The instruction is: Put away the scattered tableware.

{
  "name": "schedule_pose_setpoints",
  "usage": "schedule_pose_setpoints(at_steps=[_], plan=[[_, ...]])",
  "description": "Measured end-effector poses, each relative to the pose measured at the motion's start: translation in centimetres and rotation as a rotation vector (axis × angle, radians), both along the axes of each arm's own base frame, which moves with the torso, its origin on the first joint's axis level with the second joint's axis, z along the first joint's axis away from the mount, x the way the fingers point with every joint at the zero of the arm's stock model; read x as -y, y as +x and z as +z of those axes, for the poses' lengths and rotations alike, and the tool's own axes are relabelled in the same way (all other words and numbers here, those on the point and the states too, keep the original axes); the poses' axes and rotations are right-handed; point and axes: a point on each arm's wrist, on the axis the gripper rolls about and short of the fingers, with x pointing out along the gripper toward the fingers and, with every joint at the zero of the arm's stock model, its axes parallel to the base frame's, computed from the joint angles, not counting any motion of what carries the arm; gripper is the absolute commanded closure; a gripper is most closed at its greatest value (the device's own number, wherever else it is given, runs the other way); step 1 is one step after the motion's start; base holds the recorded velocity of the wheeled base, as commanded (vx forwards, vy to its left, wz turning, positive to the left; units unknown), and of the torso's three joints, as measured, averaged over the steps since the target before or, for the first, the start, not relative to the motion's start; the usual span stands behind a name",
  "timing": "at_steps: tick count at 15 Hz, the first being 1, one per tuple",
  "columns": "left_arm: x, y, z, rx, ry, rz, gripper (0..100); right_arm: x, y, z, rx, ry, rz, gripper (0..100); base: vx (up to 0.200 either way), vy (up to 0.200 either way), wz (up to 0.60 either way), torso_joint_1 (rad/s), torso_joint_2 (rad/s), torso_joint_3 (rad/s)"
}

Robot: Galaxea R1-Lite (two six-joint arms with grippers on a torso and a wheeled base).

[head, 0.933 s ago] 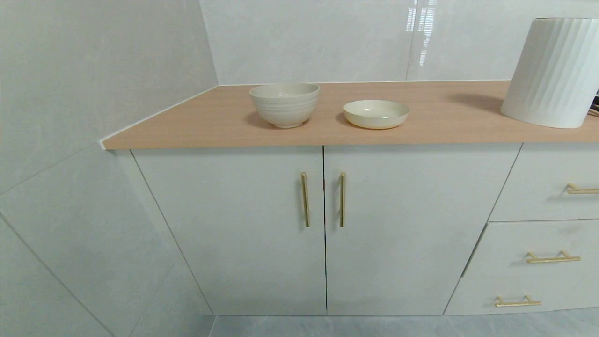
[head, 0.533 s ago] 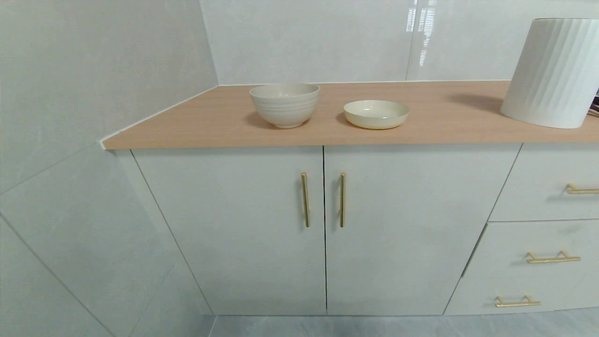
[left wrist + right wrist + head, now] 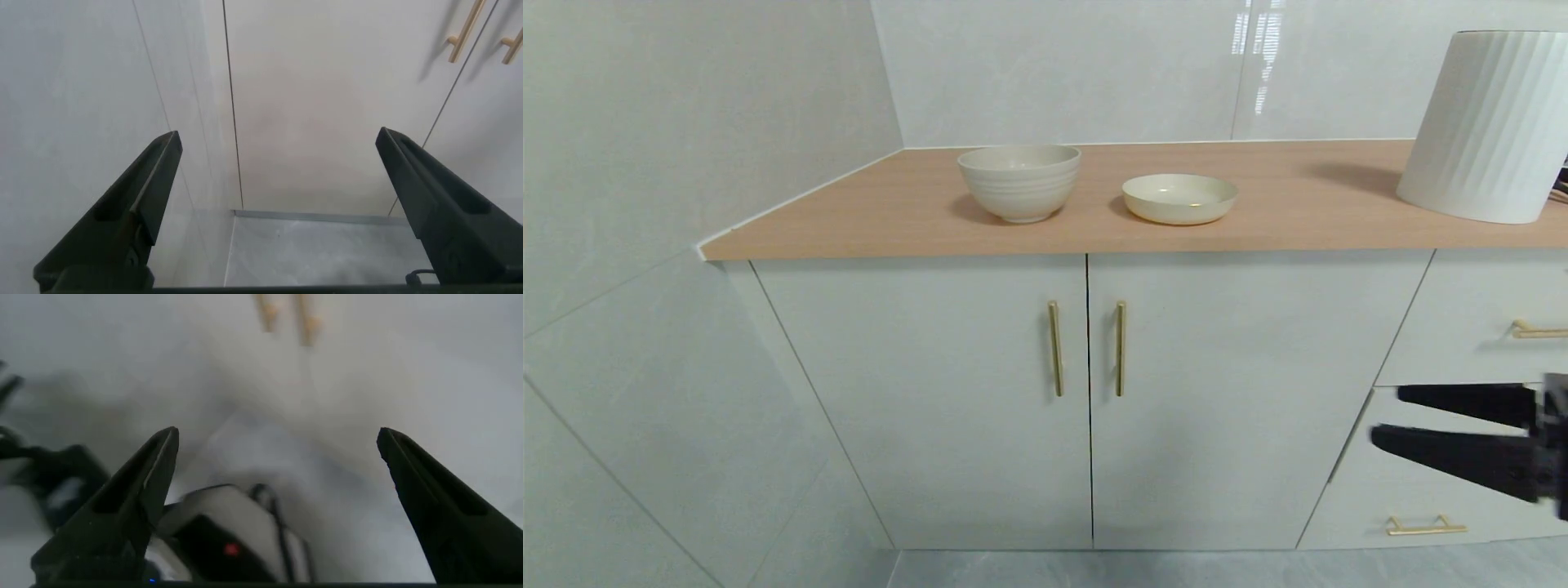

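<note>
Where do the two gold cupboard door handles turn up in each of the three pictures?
Head view: the door handles stand upright mid-picture, either side of the door seam.
Left wrist view: they slant far off, past the open left gripper, seam between them.
Right wrist view: two blurred gold streaks past the open right gripper.
Shared landmark: that seam between the doors, though too blurred to trace in the right wrist view.

A kitchen: tiled walls (image 3: 686, 122), wooden countertop (image 3: 890, 214), white cabinets (image 3: 931, 408) with brass handles (image 3: 1055, 349).
</note>
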Motion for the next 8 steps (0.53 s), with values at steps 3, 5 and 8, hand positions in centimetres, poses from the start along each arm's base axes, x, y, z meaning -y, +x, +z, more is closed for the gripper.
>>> schedule_pose_setpoints(at_steps=[3, 5, 8], plan=[[0.0, 0.0, 0.0, 0.000, 0.000, 0.000, 0, -5.1, 6.0, 0.1, -0.027, 0.052, 0.110, 0, 0.000, 0.000, 0.00, 0.000, 0.00, 0.000], [0.0, 0.0, 0.0, 0.000, 0.000, 0.000, 0, -8.0, 9.1, -0.6, -0.014, 0.073, 0.152, 0, 0.000, 0.000, 0.00, 0.000, 0.00, 0.000], [0.0, 0.0, 0.0, 0.000, 0.000, 0.000, 0, -10.8, 11.9, -2.3, -0.025, 0.075, 0.178, 0, 0.000, 0.000, 0.00, 0.000, 0.00, 0.000]])
